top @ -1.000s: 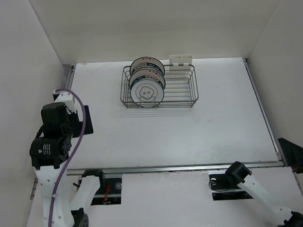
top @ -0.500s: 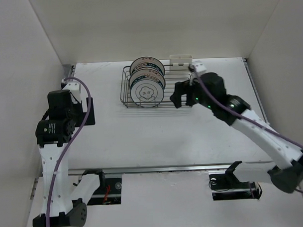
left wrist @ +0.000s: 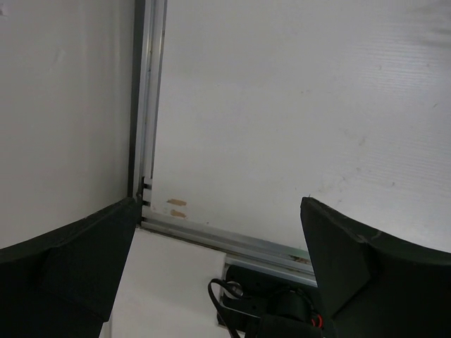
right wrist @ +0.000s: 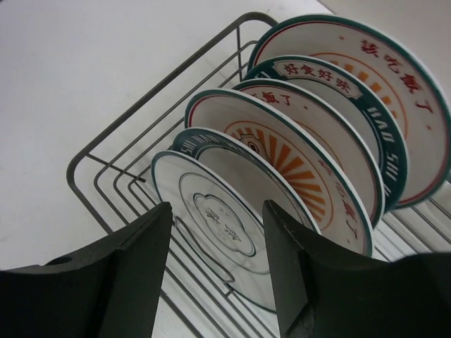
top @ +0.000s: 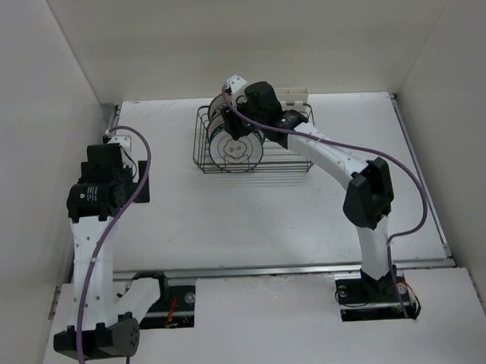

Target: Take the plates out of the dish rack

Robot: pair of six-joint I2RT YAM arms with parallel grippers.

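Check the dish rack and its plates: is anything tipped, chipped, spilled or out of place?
Nothing stands out. The plates stand on edge in a tidy row in the rack, all leaning the same way, no chips showing. The rack sits flat on the table. The right gripper is open near the front plate.

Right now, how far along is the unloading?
Done: nothing; no plate lies on the table. In hand: the right pincer is open, lined up on the front plate, not gripping it. Remaining: all six plates stand in the dish rack. The left pincer is open over bare table.
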